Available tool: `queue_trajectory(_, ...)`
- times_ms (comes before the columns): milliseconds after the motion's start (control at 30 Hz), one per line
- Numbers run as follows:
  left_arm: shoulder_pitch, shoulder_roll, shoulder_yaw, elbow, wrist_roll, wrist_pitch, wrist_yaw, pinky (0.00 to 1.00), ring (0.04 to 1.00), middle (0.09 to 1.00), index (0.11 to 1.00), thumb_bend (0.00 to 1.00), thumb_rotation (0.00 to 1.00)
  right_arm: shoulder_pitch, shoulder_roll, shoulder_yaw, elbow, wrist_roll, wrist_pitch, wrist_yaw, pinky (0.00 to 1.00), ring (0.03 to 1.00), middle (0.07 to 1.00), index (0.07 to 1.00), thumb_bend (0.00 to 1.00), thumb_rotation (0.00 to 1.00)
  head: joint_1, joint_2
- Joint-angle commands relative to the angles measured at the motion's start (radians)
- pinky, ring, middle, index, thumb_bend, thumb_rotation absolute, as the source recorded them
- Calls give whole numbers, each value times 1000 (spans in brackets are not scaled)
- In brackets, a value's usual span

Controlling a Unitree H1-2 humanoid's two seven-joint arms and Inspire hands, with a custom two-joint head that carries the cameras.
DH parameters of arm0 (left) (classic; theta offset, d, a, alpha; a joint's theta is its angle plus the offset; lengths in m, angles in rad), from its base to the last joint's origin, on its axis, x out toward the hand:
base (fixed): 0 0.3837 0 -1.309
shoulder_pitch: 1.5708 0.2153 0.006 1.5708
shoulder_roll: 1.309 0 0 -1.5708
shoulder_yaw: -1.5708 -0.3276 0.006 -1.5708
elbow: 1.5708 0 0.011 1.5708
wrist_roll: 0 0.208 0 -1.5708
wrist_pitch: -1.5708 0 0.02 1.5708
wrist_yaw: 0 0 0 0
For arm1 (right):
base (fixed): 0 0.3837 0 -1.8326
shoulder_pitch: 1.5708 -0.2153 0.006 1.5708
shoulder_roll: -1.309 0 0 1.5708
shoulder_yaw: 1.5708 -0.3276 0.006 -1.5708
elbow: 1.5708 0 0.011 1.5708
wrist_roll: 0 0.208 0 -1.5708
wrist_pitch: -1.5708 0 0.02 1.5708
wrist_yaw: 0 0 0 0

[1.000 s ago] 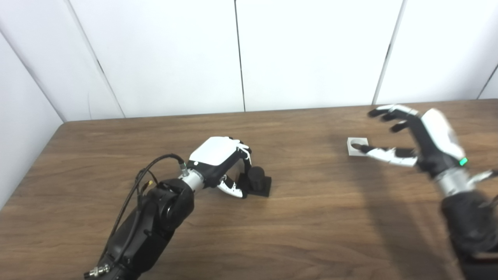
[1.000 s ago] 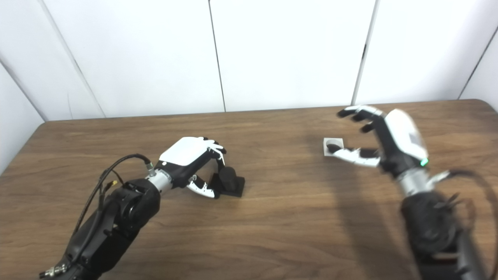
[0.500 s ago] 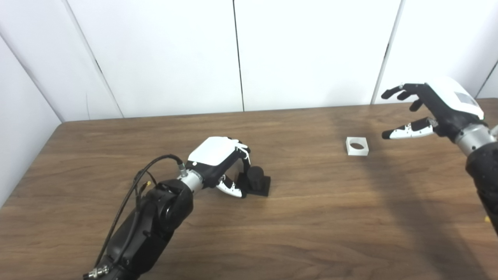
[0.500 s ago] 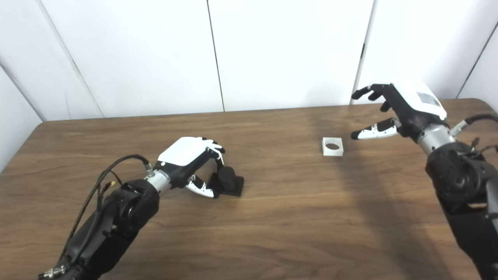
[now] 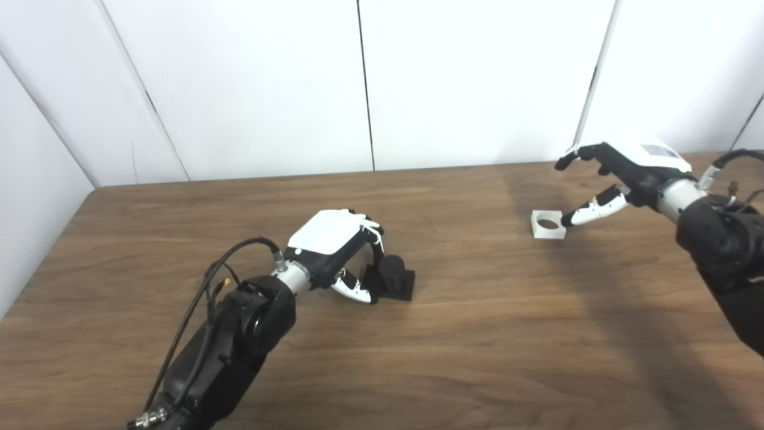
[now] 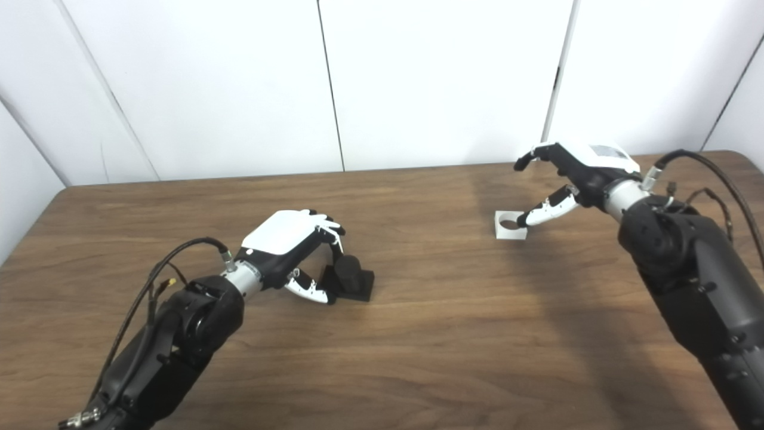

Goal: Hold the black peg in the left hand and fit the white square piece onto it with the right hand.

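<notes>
The black peg, a short cylinder on a square black base, stands on the wooden table near the middle. My left hand curls around its left side, fingers over the top edge of the base and thumb low at its front, closed on it. The white square piece, with a round hole, lies flat at the right back of the table. My right hand hovers just right of it, fingers spread above it, thumb tip reaching the piece's right edge. It holds nothing.
White wall panels rise behind the table's back edge. A black cable loops from the right forearm over the table's right back corner. The table's left edge runs close to a side wall.
The right hand first lifted back and to the right away from the white piece, then came down and left again until its thumb tip is at the piece's edge. The left hand kept still.
</notes>
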Motion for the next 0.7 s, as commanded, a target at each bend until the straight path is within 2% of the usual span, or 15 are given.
queue_trajectory(0, -2, 30, -2, 19, 30, 16, -16, 961, 921, 856, 491, 522, 77, -71, -8, 8, 21, -18, -22, -7, 729, 878, 875, 751, 756, 315, 1, 1)
queue_trajectory(100, -2, 30, -2, 18, 31, 16, -15, 959, 919, 854, 491, 523, 76, -81, -3, 24, 53, -22, -33, -9, 731, 885, 877, 758, 773, 350, 2, 1)
queue_trajectory(300, -3, 32, 3, 12, 28, 26, -27, 984, 924, 860, 491, 523, 76, -101, 17, 55, 131, -36, -61, -31, 797, 885, 874, 759, 804, 368, 6, 1)
queue_trajectory(467, -2, 36, 6, 10, 27, 22, -28, 997, 926, 860, 491, 523, 76, -110, 23, 68, 162, -44, -48, -17, 906, 922, 896, 787, 806, 383, 9, 0)
queue_trajectory(667, -2, 39, 6, 6, 31, 20, -27, 999, 923, 857, 491, 522, 77, -127, 23, 86, 200, -66, -35, -9, 928, 927, 908, 808, 813, 401, 9, 1)
